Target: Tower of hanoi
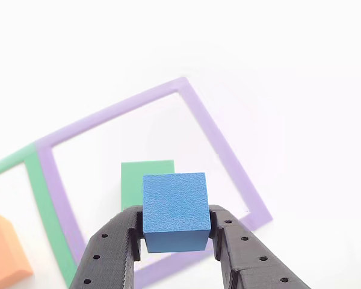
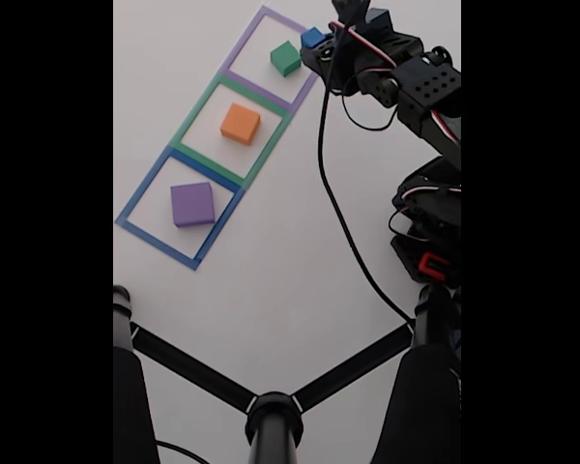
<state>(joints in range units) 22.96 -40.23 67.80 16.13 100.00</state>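
The claw [image 1: 175, 236] is clamped on the blue cube [image 1: 175, 211] above the green cube [image 1: 145, 180]; released off-centre, it could topple off that small top.

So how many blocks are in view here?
4: blue block in the gripper, green block in the purple outline, orange block in the green, purple block in the blue.

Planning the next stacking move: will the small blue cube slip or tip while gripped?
The small matte blue cube looks rigid and probably light. Its grainy faces likely resist slipping in the black hand, shut on opposite sides. Flat, square faces suggest it won't roll once set down.
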